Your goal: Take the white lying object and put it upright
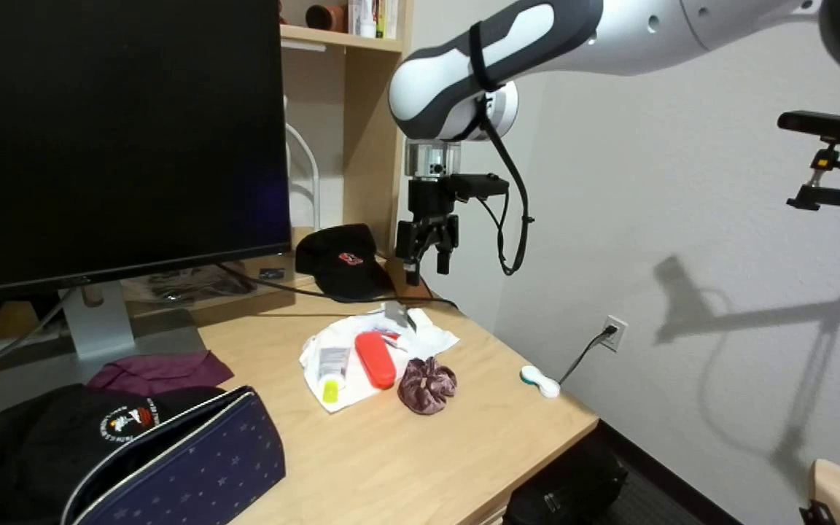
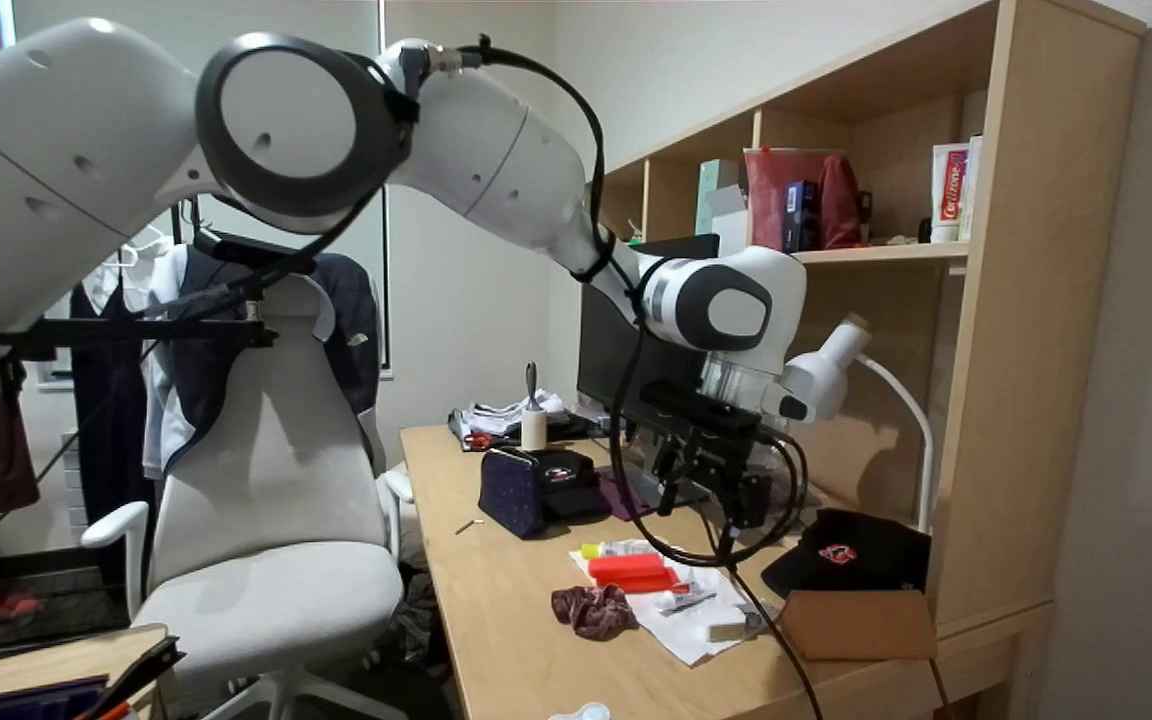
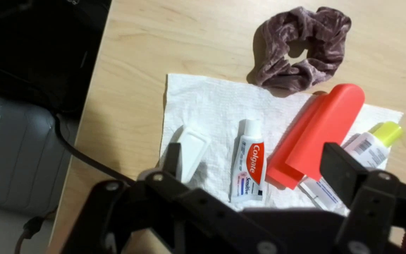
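While my gripper (image 3: 253,160) hangs with its jaws wide, the white object (image 3: 195,146) rests on the towel (image 3: 217,98)

As my wrist view has it, one finger (image 3: 172,158) partly hides the white object, which sits toward a side of the towel. Near it lies a Colgate tube (image 3: 248,169), then a red case (image 3: 319,137), then a yellow-capped tube (image 3: 368,150) partly behind the other finger. A scrunchie (image 3: 324,42) sits at the towel's edge, on the pale wood of the desk (image 3: 136,56).

Further along, I have a lens case (image 1: 539,380) close to the desk's edge. In an exterior view, a starry pouch (image 1: 216,459) stands next to a black cap (image 1: 41,437) and a purple cloth (image 1: 161,373). By the shelf (image 2: 1046,330), a dark hat (image 2: 876,555) sits just beside a brown box (image 2: 861,630). A monitor (image 1: 114,131) and a white lamp (image 2: 821,378) rise over the desk's back. On the wall (image 1: 609,219) beside the desk, I see an outlet (image 1: 620,339) with a plug (image 1: 609,330) in it. Past all that, I can make out a grey chair (image 2: 271,480) with a dark jacket (image 2: 351,320) at its back, and clothes (image 2: 101,430) hanging beyond.
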Controlling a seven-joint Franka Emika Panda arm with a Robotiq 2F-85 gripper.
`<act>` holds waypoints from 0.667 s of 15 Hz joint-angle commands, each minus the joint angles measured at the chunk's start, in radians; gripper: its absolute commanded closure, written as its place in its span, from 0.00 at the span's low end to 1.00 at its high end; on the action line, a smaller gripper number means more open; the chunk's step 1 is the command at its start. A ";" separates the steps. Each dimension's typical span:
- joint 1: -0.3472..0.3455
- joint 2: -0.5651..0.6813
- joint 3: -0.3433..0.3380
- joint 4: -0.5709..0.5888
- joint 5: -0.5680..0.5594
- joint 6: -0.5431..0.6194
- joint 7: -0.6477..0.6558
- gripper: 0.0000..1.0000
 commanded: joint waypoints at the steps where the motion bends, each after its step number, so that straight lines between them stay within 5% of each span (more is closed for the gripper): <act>1: -0.007 0.024 0.012 0.040 -0.004 -0.016 0.014 0.00; 10: -0.004 0.110 0.019 0.141 0.011 -0.053 0.050 0.00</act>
